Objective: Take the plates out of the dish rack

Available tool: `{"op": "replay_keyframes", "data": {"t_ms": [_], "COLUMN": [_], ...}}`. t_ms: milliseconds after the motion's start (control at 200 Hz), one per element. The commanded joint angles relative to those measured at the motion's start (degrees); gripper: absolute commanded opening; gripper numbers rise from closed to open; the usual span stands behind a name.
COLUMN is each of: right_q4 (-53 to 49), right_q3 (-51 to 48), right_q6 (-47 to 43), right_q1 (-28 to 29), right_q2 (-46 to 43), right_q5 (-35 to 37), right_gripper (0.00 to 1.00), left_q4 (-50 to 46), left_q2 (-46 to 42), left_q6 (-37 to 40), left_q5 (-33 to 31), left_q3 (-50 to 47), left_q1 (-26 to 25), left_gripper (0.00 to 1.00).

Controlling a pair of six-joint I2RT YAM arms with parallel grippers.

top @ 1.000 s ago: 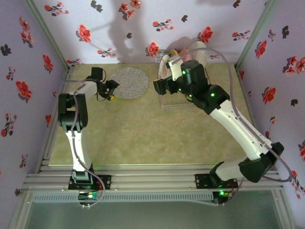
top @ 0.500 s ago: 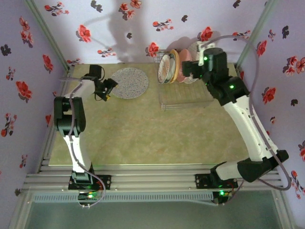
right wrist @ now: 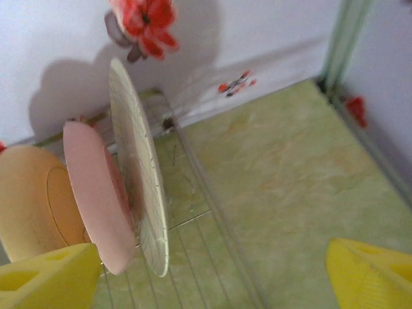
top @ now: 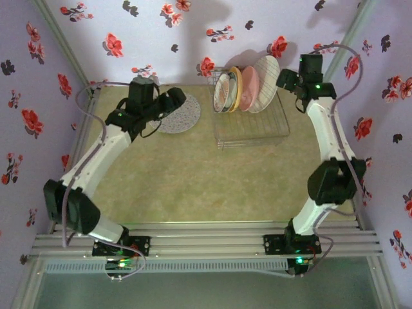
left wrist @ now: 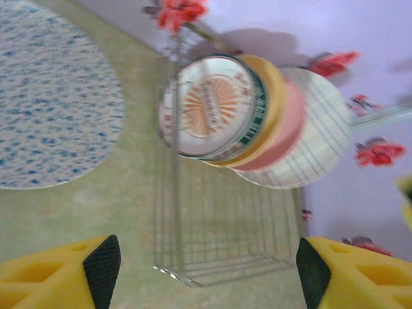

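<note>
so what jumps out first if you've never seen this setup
Five round plates stand on edge in the silver wire dish rack at the back right of the green table: sunburst-centred, green-rimmed, orange-yellow, pink, then pale gridded. Left of it a blue-speckled round plate lies flat, and red flowers dot the lilac walls.

Left arm stretched forward, left gripper (top: 175,103) jaws spread, empty, right arm stretched forward, right gripper (top: 288,80) jaws spread, empty

Five plates (top: 244,90) stand on edge in the dish rack (top: 254,132), at the back right of the bench (top: 193,180). Left of it, a lone plate (left wrist: 51,96) lies flat.
</note>
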Motion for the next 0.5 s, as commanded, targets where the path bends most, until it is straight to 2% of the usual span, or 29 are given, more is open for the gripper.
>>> {"op": "replay_keyframes", "data": {"t_ms": [0, 165, 495], "right_q4": [2.6, 2.1, 2.1], "right_q3": [4.0, 7.6, 11.6], "right_q6": [0.5, -0.4, -2.8], "right_q1": [-0.5, -0.9, -1.2], "right_q2": [5.0, 11.3, 17.9], "right_q5": [-7.5, -9.6, -11.4], "right_gripper": [0.87, 0.80, 0.68], "left_q4": [8.2, 11.8, 15.5], "left_q2": [-5.4, -10.4, -16.4], "left_q6": [5.4, 7.1, 11.9], "left_q5": [-4.5, -5.8, -10.4], "left_q3": [-3.8, -6.8, -9.0], "left_q1": [-4.2, -9.0, -14.2], "left_gripper": [0.75, 0.75, 0.74]}}
